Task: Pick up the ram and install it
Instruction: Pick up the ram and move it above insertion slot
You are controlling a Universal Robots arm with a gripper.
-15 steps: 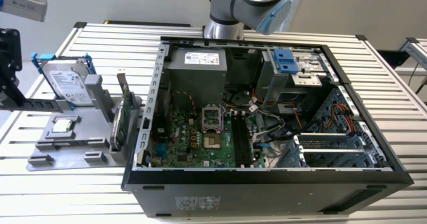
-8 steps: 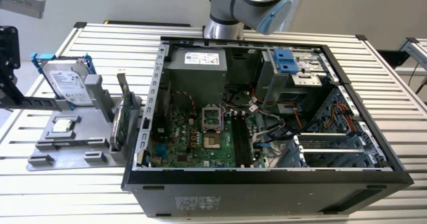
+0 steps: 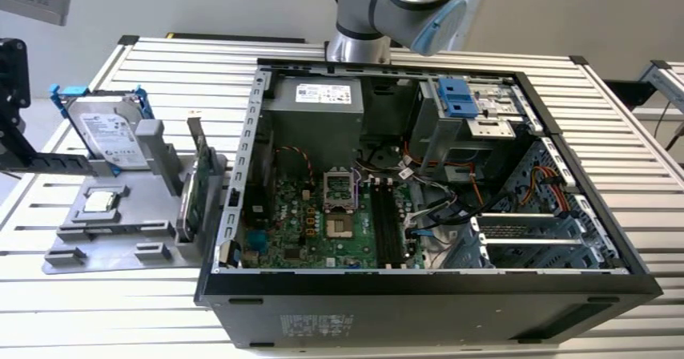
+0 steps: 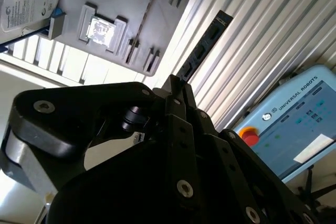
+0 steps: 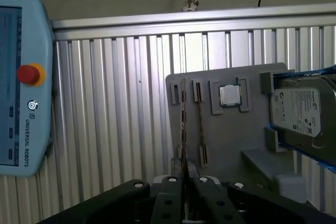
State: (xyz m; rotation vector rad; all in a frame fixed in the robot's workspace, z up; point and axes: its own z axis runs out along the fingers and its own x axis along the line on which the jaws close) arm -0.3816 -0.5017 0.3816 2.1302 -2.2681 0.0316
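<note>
The ram (image 3: 194, 184) is a thin dark board held in my gripper above the grey holder (image 3: 112, 243), at the exterior view's left beside the open computer case. Both wrist views show it jutting from the fingers, edge-on as a thin line (image 5: 201, 129) (image 4: 143, 17) in the first. A second thin board edge (image 5: 182, 119) runs beside it in the first wrist view. My gripper (image 5: 185, 184) (image 4: 174, 85) hangs high over the table with its dark fingers drawn together and the ram between them. The arm (image 3: 396, 6) rises behind the case.
The open computer case (image 3: 428, 283) fills the table's middle, with motherboard memory slots (image 3: 387, 215) inside. On the holder sit a hard drive in a blue frame (image 3: 107, 131) (image 5: 302, 111) and a square chip (image 3: 99, 201) (image 5: 230, 95). A pale blue control tablet (image 5: 23, 77) (image 4: 294, 121) lies on the slatted table.
</note>
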